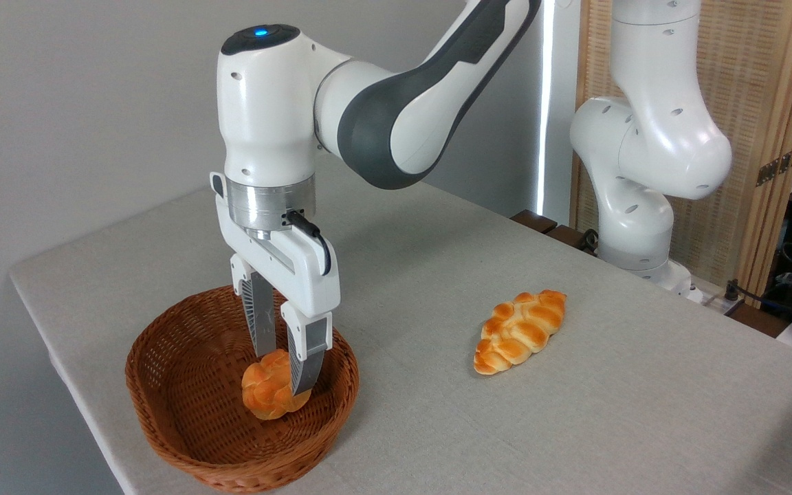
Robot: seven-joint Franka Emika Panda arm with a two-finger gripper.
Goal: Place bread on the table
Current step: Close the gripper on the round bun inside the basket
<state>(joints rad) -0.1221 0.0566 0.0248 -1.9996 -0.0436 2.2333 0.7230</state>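
Observation:
The bread (263,397), a small round orange-golden knot bun, lies inside the brown wicker basket (155,357) at the front left of the table (437,433). My gripper (284,372) points straight down into the basket. Its two fingers are on either side of the bun's upper right part, still wide open. The near finger (305,357) covers the bun's right edge. The bun still rests on the basket's floor.
A longer braided golden loaf (521,331) lies on the grey cloth to the right of the basket. The arm's white base (643,206) stands at the table's far right edge, with a wooden screen behind it.

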